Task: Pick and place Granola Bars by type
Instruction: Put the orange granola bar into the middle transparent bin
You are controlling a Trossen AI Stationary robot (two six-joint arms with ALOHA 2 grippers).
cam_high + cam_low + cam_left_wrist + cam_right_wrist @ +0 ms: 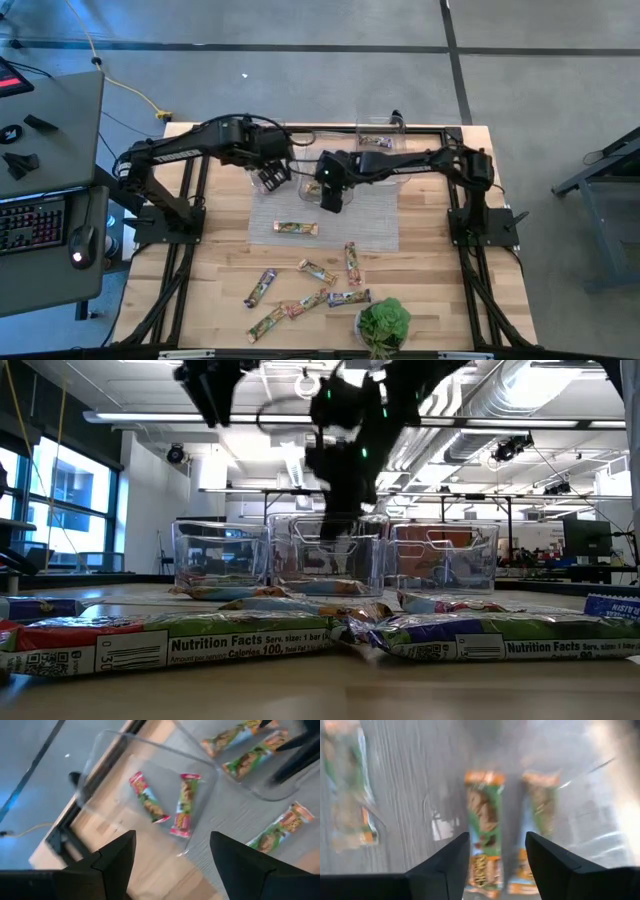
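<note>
Hovering right claw (495,865), green bar (484,820) beneath

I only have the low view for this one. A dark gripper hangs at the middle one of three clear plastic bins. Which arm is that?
Observer: The high view shows it is the right gripper, over the middle clear bin.
Operator: Is it carrying anything?
Observer: No. In its wrist view the fingers stand apart with nothing gripped.
Operator: What is in that bin?
Observer: Two green-and-orange foil-wrapped granola bars, lying side by side beneath the gripper.
</note>
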